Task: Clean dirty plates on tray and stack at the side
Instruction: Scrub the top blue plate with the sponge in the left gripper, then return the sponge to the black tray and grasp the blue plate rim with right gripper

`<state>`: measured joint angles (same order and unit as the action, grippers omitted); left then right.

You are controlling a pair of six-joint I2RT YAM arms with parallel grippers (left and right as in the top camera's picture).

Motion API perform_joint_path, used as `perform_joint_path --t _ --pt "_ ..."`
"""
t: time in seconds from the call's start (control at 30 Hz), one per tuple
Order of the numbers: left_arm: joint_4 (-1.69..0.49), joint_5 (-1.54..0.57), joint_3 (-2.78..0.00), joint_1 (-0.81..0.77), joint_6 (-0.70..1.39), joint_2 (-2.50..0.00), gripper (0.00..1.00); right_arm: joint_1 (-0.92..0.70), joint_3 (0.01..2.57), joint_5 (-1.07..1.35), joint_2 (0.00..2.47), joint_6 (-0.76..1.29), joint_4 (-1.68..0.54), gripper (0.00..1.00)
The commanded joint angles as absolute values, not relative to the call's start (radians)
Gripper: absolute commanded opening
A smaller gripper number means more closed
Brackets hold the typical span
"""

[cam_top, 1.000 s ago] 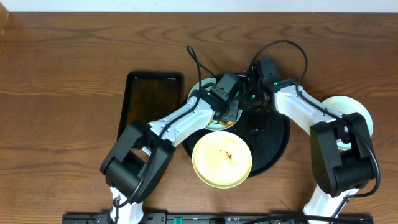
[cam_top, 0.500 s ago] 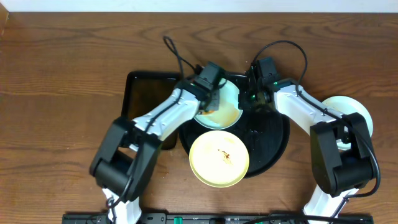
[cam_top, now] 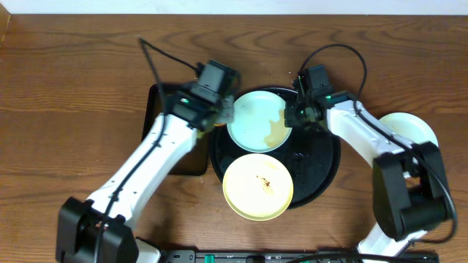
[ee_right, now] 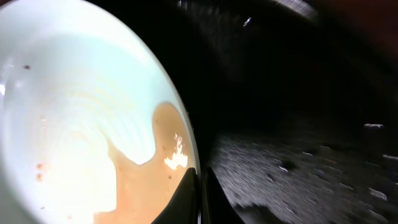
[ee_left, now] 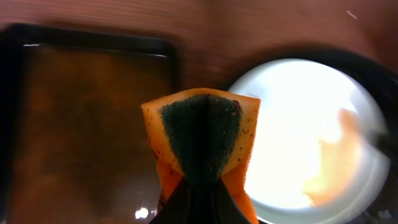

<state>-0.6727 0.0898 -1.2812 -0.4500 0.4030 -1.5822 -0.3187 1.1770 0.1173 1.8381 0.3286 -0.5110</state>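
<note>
Orange sponge (ee_left: 202, 140) in left pincer (ee_left: 200, 186), right pincer (ee_right: 199, 183) pinching blue plate (ee_right: 81, 112)

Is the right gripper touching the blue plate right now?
Touching. In the right wrist view the right gripper pinches the rim of the blue plate, just beside the brown smear.

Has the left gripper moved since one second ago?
Yes. The left gripper went left, from over the round tray to its left rim, next to the rectangular tray.
</note>
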Motion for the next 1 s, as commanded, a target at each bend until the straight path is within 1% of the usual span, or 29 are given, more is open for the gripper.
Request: perform_joint_path --t 0.0,0.13,0.33,0.43,0.53,0.6,0.67,0.8,0.83,0.87,0.97 --pt "-0.686 0.121 -1.276 -0.366 0.391 -1.552 0.07 -0.328 1.182 -0.007 1.733 0.242 -0.533 0.01" --pt "-0.701 0.114 -1.275 -0.281 0.411 -1.551 0.08 -0.329 1.182 -0.107 1.644 0.125 -0.546 0.01" --pt "-0.699 0.024 -1.275 -0.2 0.417 -1.555 0.08 -0.351 1.182 -0.395 1.513 -0.105 -0.526 0.01" --pt "-0.7 -0.031 -1.275 -0.172 0.417 -1.566 0.08 -0.377 1.182 -0.485 1.47 -0.227 -0.516 0.01" --pt "-0.701 -0.05 -1.273 -0.148 0.418 -1.575 0.08 -0.41 1.182 -0.543 1.446 -0.263 -0.516 0.01" --pt "-0.703 -0.051 -1.273 -0.139 0.417 -1.577 0.08 -0.425 1.182 -0.528 1.441 -0.245 -0.532 0.01" --pt "-0.703 -0.052 -1.273 -0.138 0.416 -1.577 0.08 -0.427 1.182 -0.455 1.443 -0.168 -0.57 0.01" --pt "-0.707 -0.052 -1.273 -0.138 0.416 -1.577 0.08 -0.384 1.181 -0.265 1.476 0.074 -0.643 0.09" --pt "-0.708 -0.052 -1.273 -0.138 0.416 -1.577 0.08 -0.367 1.181 -0.228 1.493 0.117 -0.654 0.16" --pt "-0.708 -0.052 -1.273 -0.138 0.416 -1.577 0.08 -0.351 1.181 -0.208 1.511 0.15 -0.661 0.18" --pt "-0.71 -0.052 -1.273 -0.138 0.416 -1.577 0.08 -0.302 1.181 -0.142 1.57 0.239 -0.682 0.17"
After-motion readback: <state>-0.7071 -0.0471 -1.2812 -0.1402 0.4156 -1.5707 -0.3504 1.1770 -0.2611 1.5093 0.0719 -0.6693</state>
